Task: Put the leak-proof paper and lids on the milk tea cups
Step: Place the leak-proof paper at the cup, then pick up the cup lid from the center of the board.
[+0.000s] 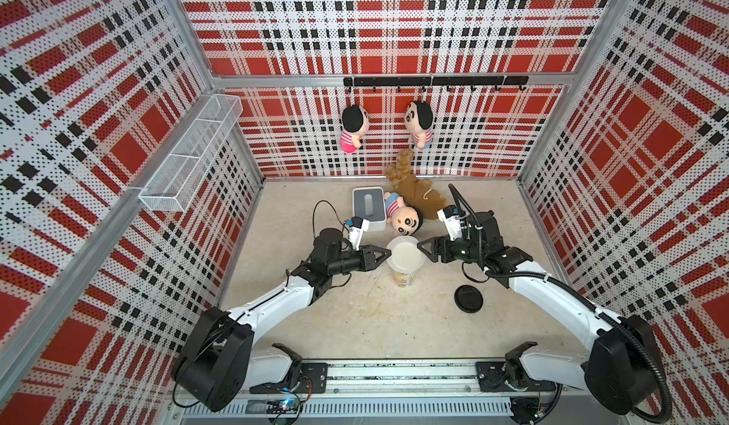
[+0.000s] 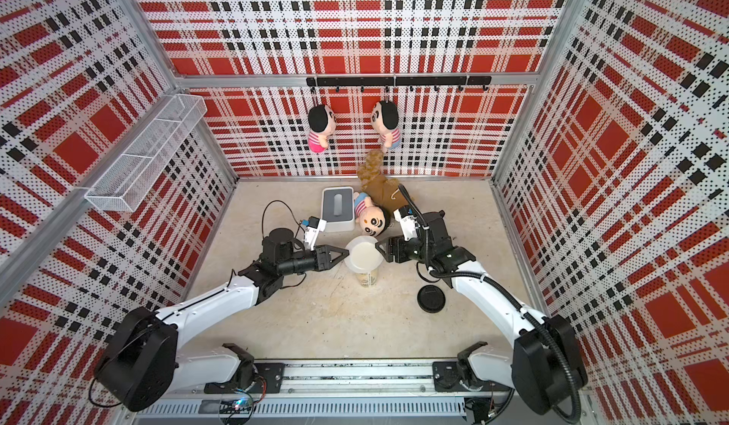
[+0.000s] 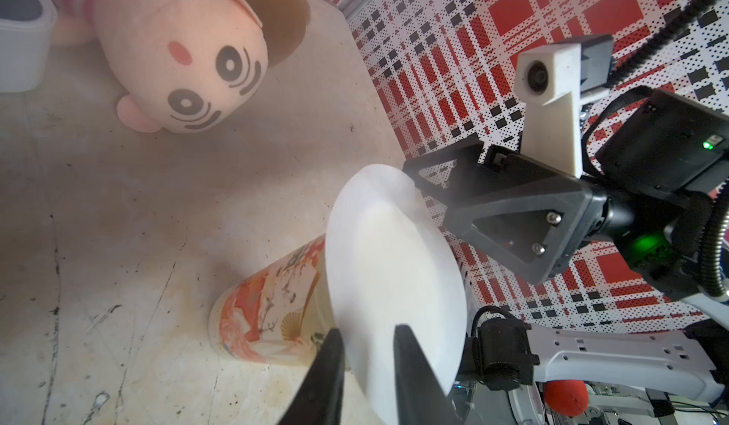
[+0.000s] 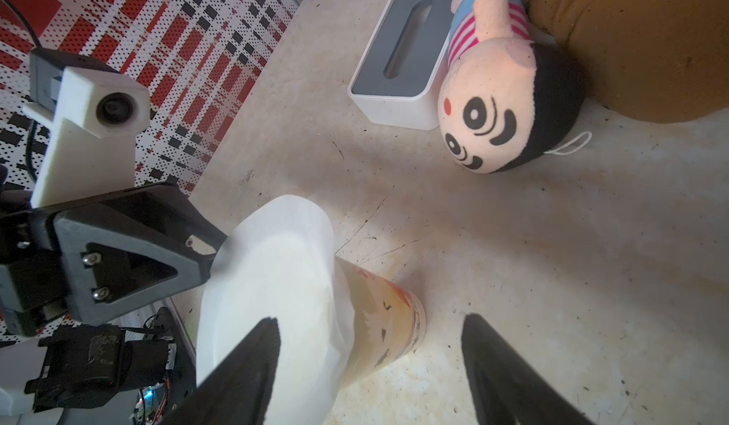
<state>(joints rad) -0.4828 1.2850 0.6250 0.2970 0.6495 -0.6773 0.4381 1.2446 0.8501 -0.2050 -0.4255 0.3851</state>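
1. The left claw (image 3: pixel 367 328) has its fingers slightly apart, with the rim of the paper (image 3: pixel 394 265) between them. The right claw (image 4: pixel 370 318) gapes wide and holds nothing, one finger by the paper.
2. A black lid (image 1: pixel 468 298) lies flat on the surface (image 1: pixel 374 324), near the right arm.
3. The cup (image 3: pixel 272 308) stands upright between both claws, with the paper draped across its mouth.
4. Beyond it a doll (image 1: pixel 406 220) lies just beside a white box (image 1: pixel 369 208).
5. A brown plush (image 1: pixel 418 194) lies by the back wall, where two hanging dolls (image 1: pixel 353 127) dangle from a hook rail (image 1: pixel 434 81).
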